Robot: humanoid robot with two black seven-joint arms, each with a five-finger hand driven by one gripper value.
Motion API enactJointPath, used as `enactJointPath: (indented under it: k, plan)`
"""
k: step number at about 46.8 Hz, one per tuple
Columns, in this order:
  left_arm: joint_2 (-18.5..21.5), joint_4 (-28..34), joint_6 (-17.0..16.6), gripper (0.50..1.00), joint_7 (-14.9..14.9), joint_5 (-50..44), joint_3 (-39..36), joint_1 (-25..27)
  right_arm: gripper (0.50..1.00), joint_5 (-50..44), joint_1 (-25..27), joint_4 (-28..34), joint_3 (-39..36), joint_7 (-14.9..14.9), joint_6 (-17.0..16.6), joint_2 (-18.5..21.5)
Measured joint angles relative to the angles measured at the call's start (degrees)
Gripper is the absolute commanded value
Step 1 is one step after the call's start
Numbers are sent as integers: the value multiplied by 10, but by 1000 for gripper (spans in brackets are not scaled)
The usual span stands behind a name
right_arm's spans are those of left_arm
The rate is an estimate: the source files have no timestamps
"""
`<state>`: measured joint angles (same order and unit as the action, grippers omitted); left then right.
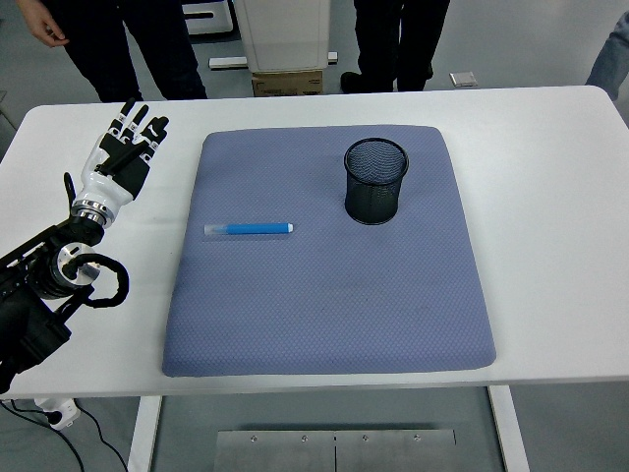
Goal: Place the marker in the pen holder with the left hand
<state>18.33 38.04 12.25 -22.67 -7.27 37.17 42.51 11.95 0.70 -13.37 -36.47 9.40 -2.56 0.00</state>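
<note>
**Head view: marker on the mat, left hand open to the side**

Head view looks down on a white table [550, 197] whose near edge runs along the bottom, with a grey metal plate [334, 438] on the floor beneath it. A blue-grey mat [324, 305] covers the middle of the table and serves as the landmark here.

Off the mat's near left corner, the robot's black left arm [39, 295] comes in from the picture's edge, a looped cable at its wrist. Further up, left of the mat and apart from it, the left hand [120, 162] rests over bare tabletop with its fingers [138, 128] spread and straight, holding nothing.

On the mat's left half, about midway up, the marker [249, 228] lies flat and crosswise, its body blue and its left end pale, possibly a clear cap. Toward the mat's far right part stands the pen holder [374, 181], a black mesh cup, upright, well apart from the marker; nothing can be seen inside it.

Beyond the mat and the table's far edge is a grey floor. A white stand [285, 34] sits there with a cardboard box [287, 84] at its foot. People's dark-trousered legs [398, 39] flank it, and a person's hand [39, 22] shows at the top left.
</note>
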Motion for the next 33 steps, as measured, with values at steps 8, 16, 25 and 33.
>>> enactJointPath:
  k: [8,16,25,33]
  plan:
    - [10,15,1,1000,1,-7,0,12,1000,0,0,0,0,0,0,0]
    - [64,36,5,1000,1,-7,-3,19,1000,0,0,0,0,0,0,0]
    - [92,48,5,1000,1,-2,-42,42,1000,0,0,0,0,0,0,0]
    - [106,53,0,1000,3,-2,-162,98,1000,0,0,0,0,0,0,0]
